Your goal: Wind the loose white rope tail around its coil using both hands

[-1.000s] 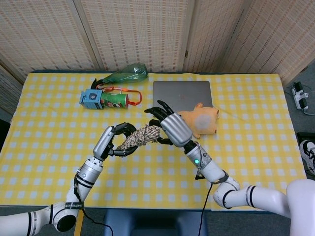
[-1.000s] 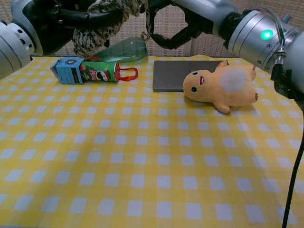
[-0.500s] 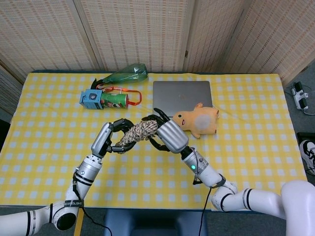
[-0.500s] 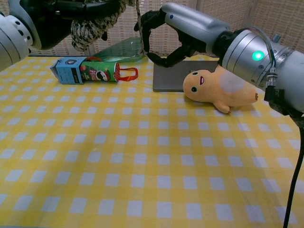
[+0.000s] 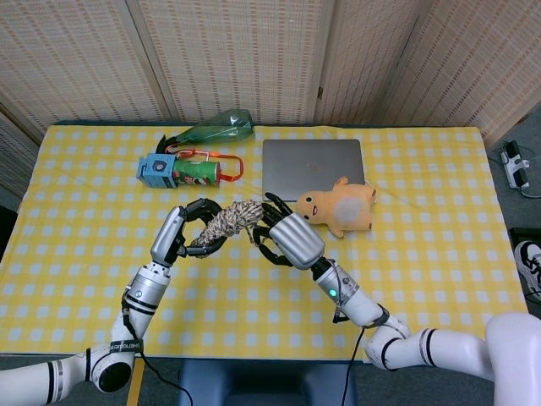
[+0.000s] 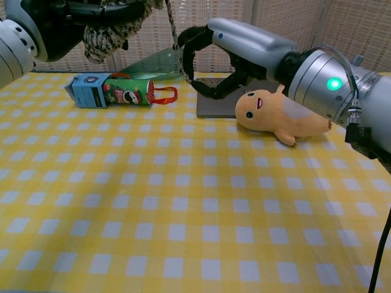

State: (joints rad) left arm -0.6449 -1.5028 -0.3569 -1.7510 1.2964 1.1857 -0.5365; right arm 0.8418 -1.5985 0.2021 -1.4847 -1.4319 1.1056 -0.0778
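The rope coil (image 5: pixel 225 222) is a speckled white-and-brown bundle held above the table. My left hand (image 5: pixel 188 230) grips its left end; in the chest view this hand (image 6: pixel 64 18) and the coil (image 6: pixel 109 32) sit at the top left. A thin loose tail (image 6: pixel 175 38) runs from the coil down to my right hand (image 6: pixel 215 54). The dark fingers (image 6: pixel 194 60) curl beside the tail. From the head view, my right hand (image 5: pixel 290 238) is just right of the coil, almost touching it.
A yellow checked cloth (image 5: pixel 439 254) covers the table. An orange plush toy (image 5: pixel 342 208) lies right of my right hand, beside a grey laptop (image 5: pixel 312 161). A green can with a blue box (image 5: pixel 182 170) and a green bottle (image 5: pixel 216 128) lie at the back left.
My right hand has come down and to the left, close to the coil. My left hand and the coil have shifted slightly left.
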